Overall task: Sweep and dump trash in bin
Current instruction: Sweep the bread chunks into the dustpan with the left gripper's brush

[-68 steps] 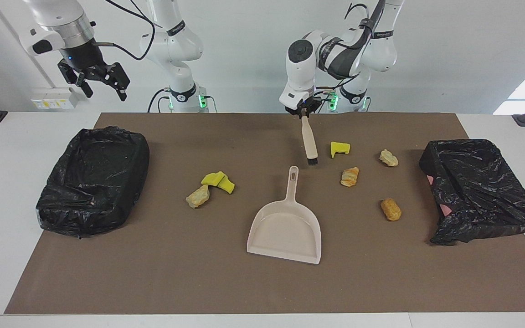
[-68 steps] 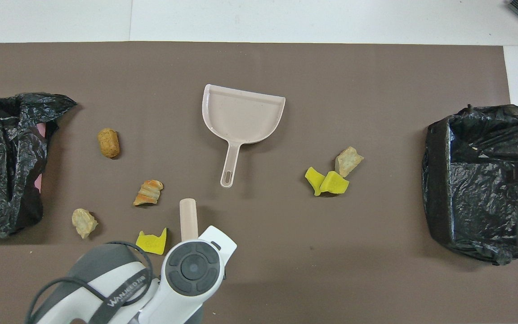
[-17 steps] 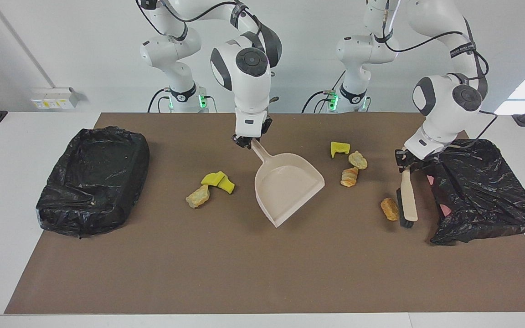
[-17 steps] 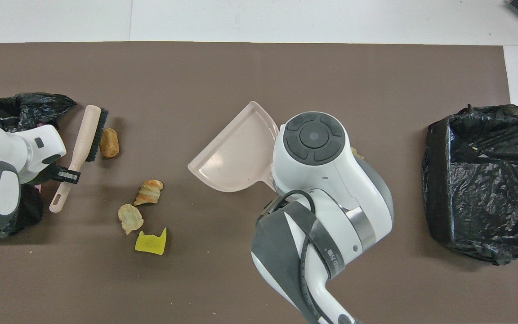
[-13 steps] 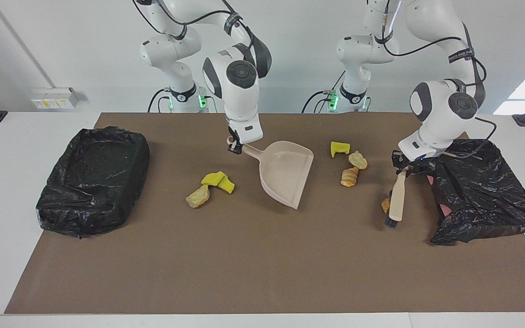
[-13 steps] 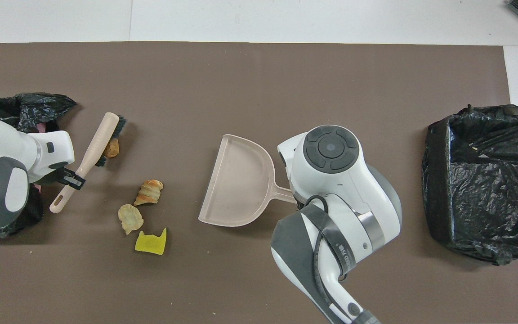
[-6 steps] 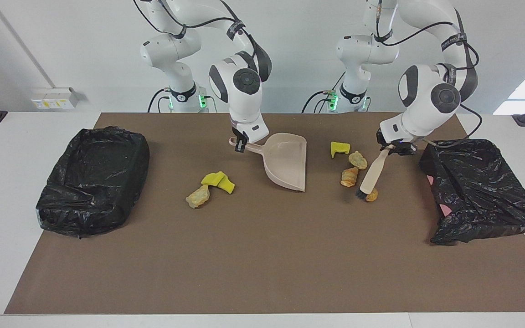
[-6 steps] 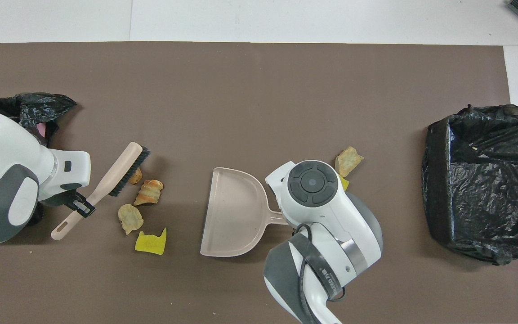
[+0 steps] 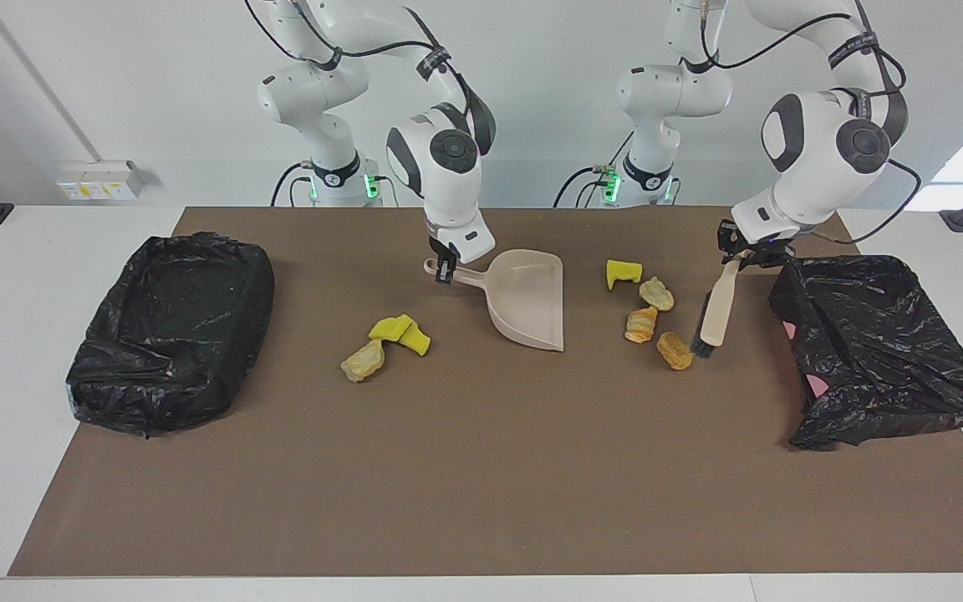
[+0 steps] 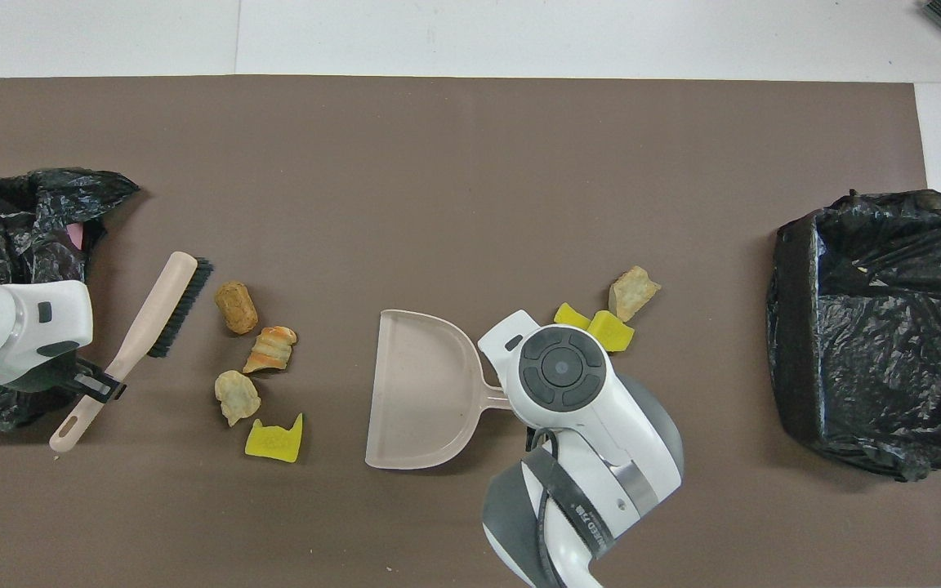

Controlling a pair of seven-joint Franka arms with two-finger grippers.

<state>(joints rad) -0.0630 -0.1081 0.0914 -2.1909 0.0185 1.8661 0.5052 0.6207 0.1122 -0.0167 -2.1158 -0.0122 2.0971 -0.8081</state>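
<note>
My right gripper [image 9: 445, 269] is shut on the handle of the beige dustpan [image 9: 529, 299], whose open mouth faces the left arm's end of the table. My left gripper [image 9: 741, 252] is shut on the handle of the beige hand brush [image 9: 717, 309]. The bristles hang just beside a brown lump [image 9: 675, 349], with a small gap in the overhead view [image 10: 235, 307]. That lump, a striped orange lump [image 9: 641, 324], a tan lump [image 9: 657, 293] and a yellow wedge [image 9: 623, 272] lie between brush and dustpan. Two yellow wedges [image 9: 402, 333] and a tan lump [image 9: 364, 361] lie beside the dustpan toward the right arm's end.
A bin lined with a black bag [image 9: 172, 326] stands at the right arm's end of the brown mat [image 9: 481, 468]. A second black-bagged bin [image 9: 883, 351] stands at the left arm's end, close to the brush.
The brush pushed the brown lump up to the other three pieces, then drew back a little toward the bin. The dustpan turned and moved nearer the robots, its mouth now facing those pieces.
</note>
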